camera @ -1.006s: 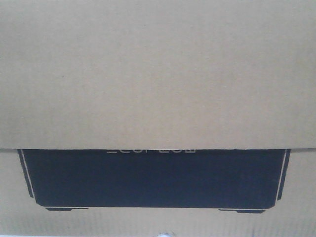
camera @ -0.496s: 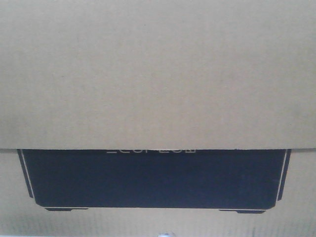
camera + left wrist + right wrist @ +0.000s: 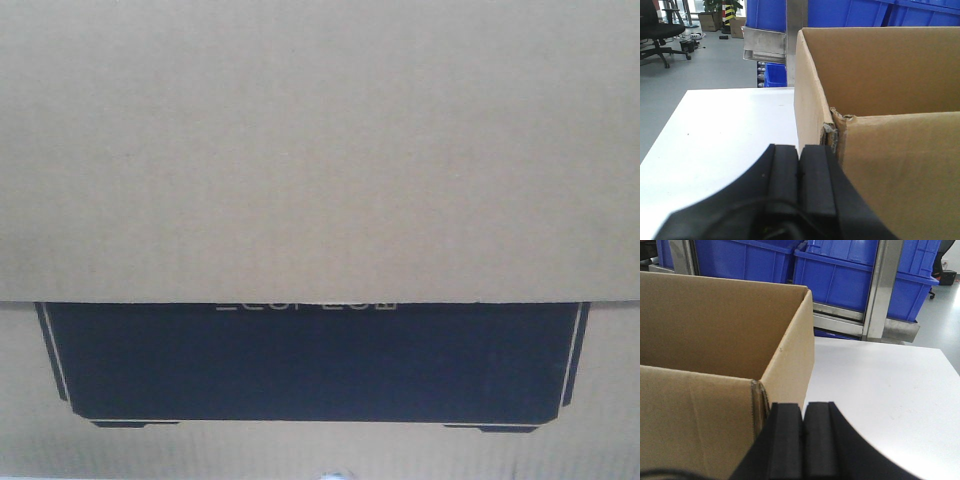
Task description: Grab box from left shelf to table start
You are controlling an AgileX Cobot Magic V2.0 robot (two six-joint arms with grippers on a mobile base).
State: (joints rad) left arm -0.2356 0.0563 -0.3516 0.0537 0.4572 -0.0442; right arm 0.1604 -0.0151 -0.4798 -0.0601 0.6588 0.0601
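Box (image 3: 880, 100) sits open on the white worktop (image 3: 725, 135), filling the front view; left tool (image 3: 800, 170) clenched at its 9 o'clock side, right tool (image 3: 802, 435) clenched at 3 o'clock, blue bins (image 3: 840, 270) behind

The whole view is filled by the box (image 3: 320, 150), seen at very close range, its plain brown corrugated cardboard taking up the upper part down to a straight horizontal edge. Below that edge a wide black printed panel (image 3: 310, 365) is seen, bordered at the left and right by a thin pale outline and marked at its top centre by faint pale lettering (image 3: 306, 304) that is too blurred to be read. More brown cardboard is visible beneath and beside the panel, with two small black tabs projecting from its lower edge.
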